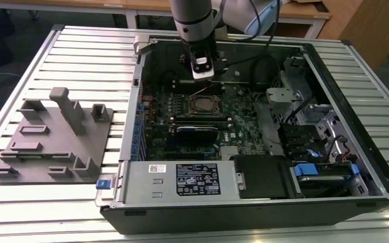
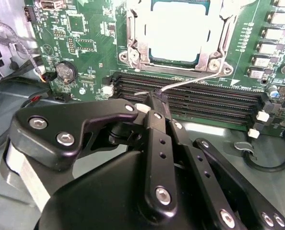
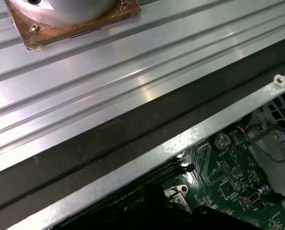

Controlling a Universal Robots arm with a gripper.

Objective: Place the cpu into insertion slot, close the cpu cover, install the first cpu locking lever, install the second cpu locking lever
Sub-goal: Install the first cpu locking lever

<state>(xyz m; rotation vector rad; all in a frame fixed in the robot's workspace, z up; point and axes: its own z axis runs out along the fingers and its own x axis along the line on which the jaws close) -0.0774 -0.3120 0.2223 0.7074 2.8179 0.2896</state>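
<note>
Pinching cpu locking lever [image 2: 190,82] end, tool [image 2: 153,99] clenched; lever slants out from cpu cover [image 2: 135,33] corner.

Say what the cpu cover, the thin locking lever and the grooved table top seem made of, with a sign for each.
The cpu cover: stamped sheet metal, likely steel, by its dull silvery sheen. The locking lever: bent metal wire, thin and bright, pinched in the tool. The table top: probably extruded aluminium, pale satin grey with straight grooves.
</note>
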